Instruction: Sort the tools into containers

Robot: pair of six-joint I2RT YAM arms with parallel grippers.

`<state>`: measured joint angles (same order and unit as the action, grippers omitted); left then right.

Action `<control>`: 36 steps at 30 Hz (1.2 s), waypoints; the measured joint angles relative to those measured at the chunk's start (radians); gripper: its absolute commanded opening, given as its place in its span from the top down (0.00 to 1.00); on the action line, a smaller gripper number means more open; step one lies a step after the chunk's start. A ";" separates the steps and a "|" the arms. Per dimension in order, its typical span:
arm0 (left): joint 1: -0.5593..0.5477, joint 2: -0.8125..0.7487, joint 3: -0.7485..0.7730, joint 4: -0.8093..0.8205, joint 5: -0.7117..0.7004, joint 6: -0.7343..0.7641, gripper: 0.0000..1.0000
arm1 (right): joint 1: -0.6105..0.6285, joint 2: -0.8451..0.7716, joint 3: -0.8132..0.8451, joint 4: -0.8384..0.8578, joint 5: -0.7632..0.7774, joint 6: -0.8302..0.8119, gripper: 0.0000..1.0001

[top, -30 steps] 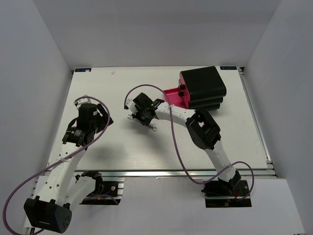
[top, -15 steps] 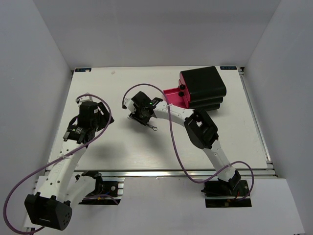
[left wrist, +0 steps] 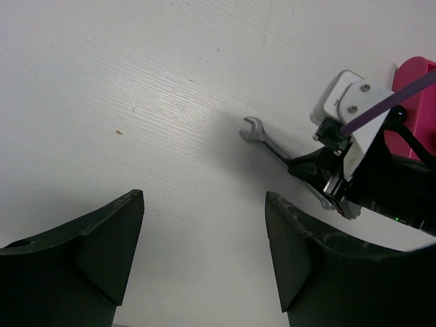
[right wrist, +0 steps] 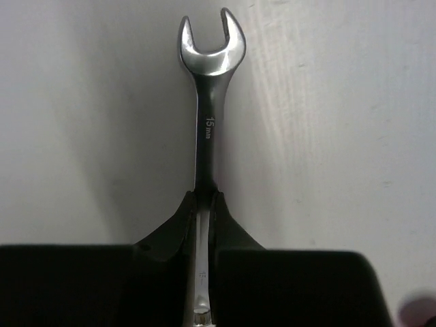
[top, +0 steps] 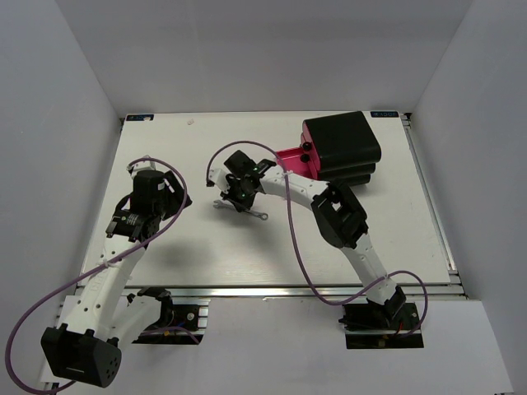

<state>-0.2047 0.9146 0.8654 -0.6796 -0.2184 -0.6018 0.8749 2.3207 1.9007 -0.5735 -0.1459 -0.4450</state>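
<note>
A slim silver wrench point(right wrist: 208, 122), marked 15 mm, is pinched by its shank between the fingers of my right gripper point(right wrist: 204, 201). In the top view the right gripper point(top: 239, 191) holds the wrench point(top: 262, 216) low over the white table, left of the black cabinet point(top: 342, 148). One pink-red drawer point(top: 292, 161) with a black knob stands pulled out. My left gripper point(left wrist: 204, 204) is open and empty over bare table; its view shows the wrench point(left wrist: 262, 139) and the right gripper point(left wrist: 340, 184) ahead. The screwdrivers are out of view.
The left arm point(top: 148, 193) sits at the table's left-middle. A purple cable point(top: 288, 214) loops over the right arm. The aluminium rail point(top: 329, 290) runs along the near table edge. White walls enclose the far side and both other sides.
The right gripper has turned almost on the spot with the wrench, and the wrench now lies more crosswise. The left arm moved a little early on, then held still.
</note>
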 measured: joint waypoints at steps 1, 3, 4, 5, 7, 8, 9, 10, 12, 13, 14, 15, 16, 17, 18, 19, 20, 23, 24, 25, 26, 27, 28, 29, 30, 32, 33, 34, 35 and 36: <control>0.000 0.000 0.000 0.000 0.000 0.000 0.19 | -0.008 -0.001 0.008 -0.029 -0.037 -0.013 1.00; 0.000 0.000 0.000 0.000 0.000 0.000 0.19 | -0.028 -0.004 0.022 -0.089 -0.113 -0.051 1.00; 0.000 0.000 0.000 0.001 0.000 0.000 0.19 | -0.040 -0.013 0.032 -0.110 -0.154 -0.071 1.00; 0.000 0.000 0.000 0.003 0.000 -0.001 0.19 | -0.051 -0.028 0.035 -0.126 -0.180 -0.089 1.00; 0.000 0.000 0.000 0.008 0.001 -0.002 0.19 | -0.070 -0.057 0.035 -0.174 -0.240 -0.118 1.00; 0.000 0.000 0.000 0.010 0.002 -0.002 0.19 | -0.080 -0.070 0.035 -0.185 -0.252 -0.124 1.00; 0.000 0.000 0.000 0.011 0.002 -0.005 0.19 | -0.089 -0.081 0.035 -0.196 -0.268 -0.133 1.00; 0.000 0.000 0.000 0.013 0.003 -0.005 0.19 | -0.094 -0.090 0.035 -0.205 -0.280 -0.138 1.00; 0.000 0.000 0.000 0.017 0.005 -0.009 0.19 | -0.100 -0.108 0.035 -0.217 -0.293 -0.143 1.00; 0.000 0.000 0.000 0.019 0.006 -0.010 0.19 | -0.102 -0.116 0.035 -0.218 -0.296 -0.144 1.00; 0.000 0.000 0.000 0.021 0.006 -0.011 0.19 | -0.108 -0.123 0.035 -0.219 -0.299 -0.145 1.00; 0.000 0.000 0.000 0.023 0.008 -0.013 0.19 | -0.111 -0.130 0.035 -0.219 -0.300 -0.146 1.00; 0.000 0.000 0.000 0.023 0.010 -0.016 0.19 | -0.115 -0.135 0.035 -0.218 -0.302 -0.146 1.00; 0.000 0.000 0.000 0.024 0.010 -0.017 0.19 | -0.122 -0.139 0.035 -0.218 -0.303 -0.147 1.00; 0.000 0.000 -0.001 0.026 0.012 -0.018 0.19 | -0.130 -0.141 0.035 -0.218 -0.303 -0.149 1.00; 0.000 0.000 -0.002 0.028 0.013 -0.019 0.19 | -0.141 -0.142 0.035 -0.218 -0.304 -0.151 1.00; 0.000 0.000 -0.002 0.029 0.016 -0.021 0.19 | -0.150 -0.142 0.035 -0.219 -0.305 -0.153 1.00; 0.000 0.000 -0.002 0.030 0.018 -0.026 0.19 | -0.175 -0.142 0.032 -0.229 -0.305 -0.158 0.79; 0.000 0.000 -0.003 0.031 0.020 -0.027 0.19 | -0.180 -0.141 0.031 -0.232 -0.305 -0.159 0.68; 0.000 0.000 -0.004 0.031 0.021 -0.027 0.19 | -0.182 -0.141 0.029 -0.235 -0.304 -0.162 0.64; 0.000 0.000 -0.006 0.032 0.022 -0.027 0.19 | -0.180 -0.140 0.027 -0.240 -0.305 -0.171 0.55; 0.000 0.000 -0.007 0.033 0.024 -0.028 0.19 | -0.176 -0.139 0.024 -0.244 -0.305 -0.176 0.50; 0.000 0.001 -0.007 0.033 0.024 -0.028 0.19 | -0.169 -0.137 0.019 -0.245 -0.305 -0.185 0.45; 0.000 0.001 -0.007 0.034 0.025 -0.029 0.19 | -0.159 -0.134 0.013 -0.248 -0.305 -0.189 0.41; 0.000 0.002 -0.007 0.035 0.025 -0.031 0.19 | -0.146 -0.131 0.004 -0.248 -0.304 -0.193 0.38; 0.000 0.003 -0.007 0.037 0.025 -0.032 0.19 | -0.124 -0.127 -0.017 -0.244 -0.302 -0.198 0.31; 0.000 0.004 -0.007 0.037 0.025 -0.032 0.19 | -0.101 -0.126 -0.045 -0.237 -0.297 -0.192 0.31; 0.000 0.005 -0.007 0.037 0.025 -0.033 0.19 | -0.087 -0.126 -0.068 -0.229 -0.288 -0.190 0.31; 0.000 0.007 -0.007 0.037 0.025 -0.034 0.19 | -0.072 -0.126 -0.093 -0.218 -0.276 -0.186 0.31; 0.000 0.009 -0.007 0.037 0.025 -0.035 0.19 | -0.056 -0.125 -0.116 -0.207 -0.259 -0.181 0.32</control>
<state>-0.2047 0.9234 0.8581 -0.6426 -0.1932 -0.6365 0.8185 2.1956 1.7844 -0.7803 -0.4053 -0.6262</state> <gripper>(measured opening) 0.812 0.691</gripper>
